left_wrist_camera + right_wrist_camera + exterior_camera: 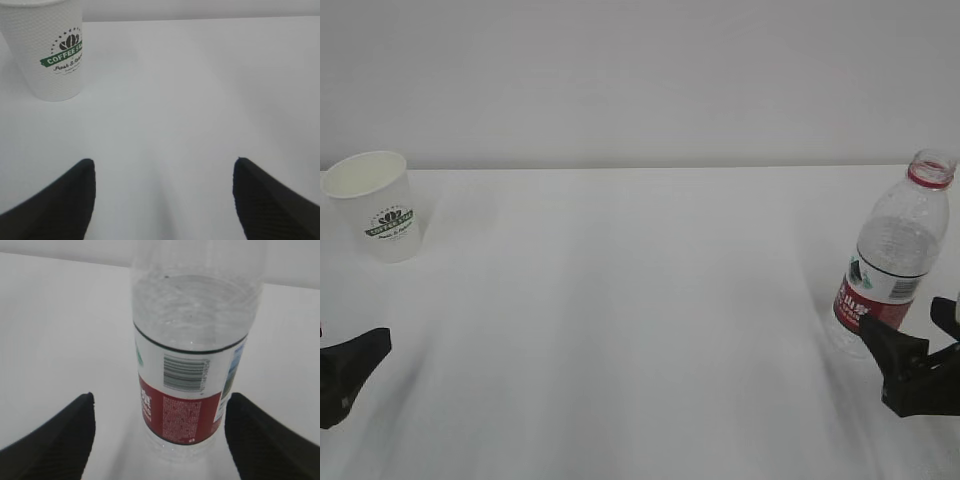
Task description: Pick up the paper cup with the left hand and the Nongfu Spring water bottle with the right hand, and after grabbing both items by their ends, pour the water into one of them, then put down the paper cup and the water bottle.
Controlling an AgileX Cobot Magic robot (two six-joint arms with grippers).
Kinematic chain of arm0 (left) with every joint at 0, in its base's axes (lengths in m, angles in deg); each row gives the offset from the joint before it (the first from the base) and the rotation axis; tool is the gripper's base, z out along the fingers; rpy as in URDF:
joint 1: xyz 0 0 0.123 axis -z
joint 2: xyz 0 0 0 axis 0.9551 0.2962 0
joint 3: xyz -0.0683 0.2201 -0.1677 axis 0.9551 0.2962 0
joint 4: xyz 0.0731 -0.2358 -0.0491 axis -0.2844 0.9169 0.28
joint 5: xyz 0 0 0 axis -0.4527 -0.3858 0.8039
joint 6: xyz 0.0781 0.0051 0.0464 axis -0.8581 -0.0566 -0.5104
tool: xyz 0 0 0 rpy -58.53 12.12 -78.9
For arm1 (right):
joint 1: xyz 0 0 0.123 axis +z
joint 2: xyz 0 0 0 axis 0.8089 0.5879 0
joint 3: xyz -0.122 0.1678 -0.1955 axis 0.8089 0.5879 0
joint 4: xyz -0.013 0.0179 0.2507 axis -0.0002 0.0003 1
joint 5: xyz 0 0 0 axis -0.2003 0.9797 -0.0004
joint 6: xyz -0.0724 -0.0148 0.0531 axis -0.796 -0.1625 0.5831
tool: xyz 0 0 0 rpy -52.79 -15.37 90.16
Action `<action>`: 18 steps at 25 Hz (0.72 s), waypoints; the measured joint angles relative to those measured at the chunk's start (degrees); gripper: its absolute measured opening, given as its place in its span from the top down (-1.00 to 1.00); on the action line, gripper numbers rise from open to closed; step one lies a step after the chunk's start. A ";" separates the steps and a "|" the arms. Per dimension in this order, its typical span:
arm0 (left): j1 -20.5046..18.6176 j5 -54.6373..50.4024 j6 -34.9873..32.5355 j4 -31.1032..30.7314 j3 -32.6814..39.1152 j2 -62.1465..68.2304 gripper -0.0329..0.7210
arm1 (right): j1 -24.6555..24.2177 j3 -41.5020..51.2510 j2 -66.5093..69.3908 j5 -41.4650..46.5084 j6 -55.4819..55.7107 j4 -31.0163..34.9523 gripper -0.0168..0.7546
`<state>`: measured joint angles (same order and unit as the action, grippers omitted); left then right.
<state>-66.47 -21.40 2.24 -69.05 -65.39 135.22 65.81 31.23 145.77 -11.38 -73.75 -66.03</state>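
— Where's the paper cup (375, 205)?
— Upright on the white surface (640, 330), far to the left of the Nongfu Spring water bottle (895, 255), which also stands upright, uncapped.
— And the tools?
— The right tool (159, 440) stands wide just short of the bottle, holding nothing. The left tool (164, 197) is wide too, empty, well apart from the bottle and short of the cup.

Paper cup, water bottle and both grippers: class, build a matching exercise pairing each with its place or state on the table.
Things:
1. paper cup
2. water bottle
3. left gripper
4. right gripper

States:
A. jaws open, bottle straight ahead
B. upright, far left, uncapped rim, green logo
C. jaws open, cup ahead to the left
D. upright, far right, red neck ring

Pairs: 1-B, 2-D, 3-C, 4-A
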 joint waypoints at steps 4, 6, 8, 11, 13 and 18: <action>0.00 0.00 -0.08 -0.80 0.00 0.00 -0.74 | 0.00 -0.71 2.76 0.00 0.00 0.00 -0.63; 0.00 0.00 -0.08 -1.45 0.00 0.05 -0.73 | 0.00 -1.59 4.01 0.00 0.00 0.00 -0.63; 0.00 0.00 -0.08 -1.85 0.00 0.13 -0.72 | 0.00 -2.48 5.07 0.00 0.09 0.49 -0.63; 0.00 0.09 -0.08 -2.16 0.00 0.13 -0.71 | 0.00 -4.04 6.80 0.00 0.09 0.49 -0.63; 0.00 0.09 -0.08 -2.40 0.00 0.13 -0.70 | 0.00 -4.73 7.93 0.00 0.09 0.81 -0.63; 0.00 0.09 -0.08 -2.52 0.00 0.13 -0.69 | 0.00 -6.29 9.04 0.00 0.09 2.41 -0.63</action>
<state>-66.47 -21.30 2.16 -71.57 -65.39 135.35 65.81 24.93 154.81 -11.38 -73.66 -63.61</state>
